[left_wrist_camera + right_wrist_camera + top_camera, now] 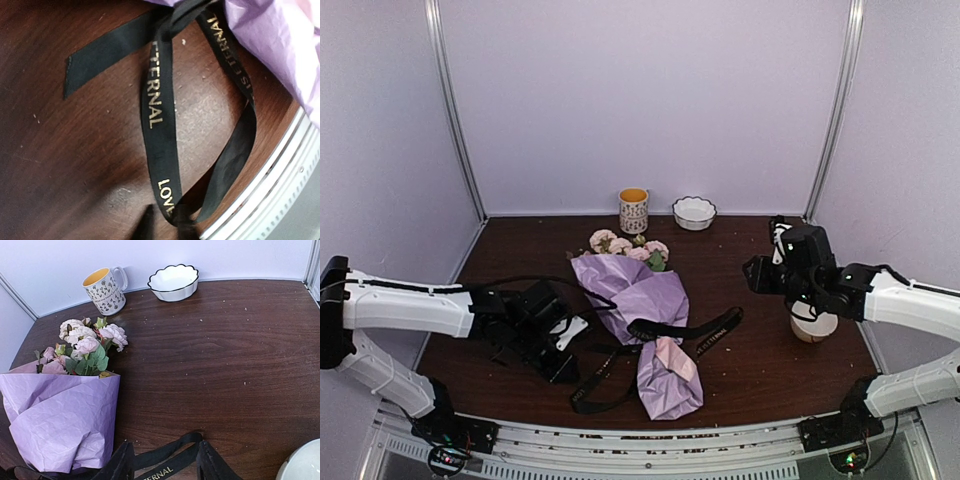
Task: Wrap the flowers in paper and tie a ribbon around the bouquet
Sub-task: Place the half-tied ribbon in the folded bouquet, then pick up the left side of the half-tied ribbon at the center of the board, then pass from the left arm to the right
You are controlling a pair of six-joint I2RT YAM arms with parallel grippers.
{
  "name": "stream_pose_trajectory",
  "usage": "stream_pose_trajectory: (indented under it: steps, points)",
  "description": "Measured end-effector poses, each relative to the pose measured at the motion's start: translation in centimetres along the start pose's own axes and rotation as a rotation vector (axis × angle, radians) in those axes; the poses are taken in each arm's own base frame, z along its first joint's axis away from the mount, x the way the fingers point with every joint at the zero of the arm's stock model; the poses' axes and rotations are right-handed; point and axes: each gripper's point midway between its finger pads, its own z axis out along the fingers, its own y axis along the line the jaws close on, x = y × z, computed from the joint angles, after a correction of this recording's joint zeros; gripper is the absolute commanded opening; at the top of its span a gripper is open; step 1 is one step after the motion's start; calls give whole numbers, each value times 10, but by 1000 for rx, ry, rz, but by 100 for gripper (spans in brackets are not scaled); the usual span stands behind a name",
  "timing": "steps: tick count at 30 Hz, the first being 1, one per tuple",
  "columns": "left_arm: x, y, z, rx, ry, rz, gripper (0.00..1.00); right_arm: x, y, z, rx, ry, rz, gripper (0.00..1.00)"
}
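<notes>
The bouquet (pixel 638 300) lies mid-table, its lilac paper (pixel 65 415) crumpled round the stems. Pink flowers (pixel 87 342) stick out at the far end. The black ribbon (pixel 685 328), with gold lettering, crosses the wrap. One loop of it ends at the right (pixel 192 440). The rest trails left toward the front edge (pixel 160 120). My left gripper (pixel 167 225) is low beside the wrap, slightly open just above the bend of a ribbon loop. My right gripper (pixel 165 462) hovers open to the right of the bouquet. The ribbon's right loop lies on the table below and between its fingers (pixel 120 460).
A patterned mug (pixel 633 210) and a white scalloped bowl (pixel 694 212) stand at the back wall. A white round object (pixel 813 325) sits under the right arm. The metal front rail (pixel 280 190) runs close to the left gripper.
</notes>
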Motion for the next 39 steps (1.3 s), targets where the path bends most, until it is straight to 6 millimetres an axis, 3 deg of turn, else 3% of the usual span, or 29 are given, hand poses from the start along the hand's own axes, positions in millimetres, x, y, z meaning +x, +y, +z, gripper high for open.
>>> stream_pose_trajectory:
  steps: [2, 4, 7, 10, 13, 15, 17, 18, 24, 27, 30, 34, 36, 39]
  points:
    - [2, -4, 0, -10, 13, 33, 59, -3, 4, -2, -10, -2, -6, 43]
    - [11, -12, 0, -14, 44, 68, 72, -4, 8, -3, -18, -4, -10, 43]
    - [26, -16, 1, -20, 96, 91, 78, -2, 12, -2, -24, 5, -20, 43]
    - [36, -12, 9, -35, 151, 79, 78, 3, 15, 1, -26, 22, -33, 43]
    - [46, -8, 24, -56, 212, 80, 66, 8, 19, 4, -29, 39, -52, 43]
    - [42, -10, 28, -65, 213, 95, 39, 11, 20, 5, -30, 48, -64, 43]
    - [38, -10, 32, -74, 205, 101, 5, 13, 20, 5, -31, 55, -69, 43]
    - [37, -10, 34, -79, 200, 104, 0, 13, 20, 5, -29, 58, -71, 43]
    - [24, -5, 26, -118, 133, 129, 0, 12, 22, 4, -32, 59, -77, 44]
    - [5, 0, -3, -181, 11, 159, 0, 13, 31, 3, -85, 70, -84, 44]
    - [-24, -6, -48, -191, -176, 212, 0, 10, 62, -3, -263, 54, -67, 41]
    - [-65, -39, -131, -91, -530, 326, 0, -3, 118, -29, -546, -1, -81, 40]
    - [-75, -55, -162, -35, -655, 384, 0, -3, 148, -46, -640, -12, -155, 42]
    - [-86, -71, -188, 10, -759, 454, 0, 4, 203, -74, -790, -28, -297, 42]
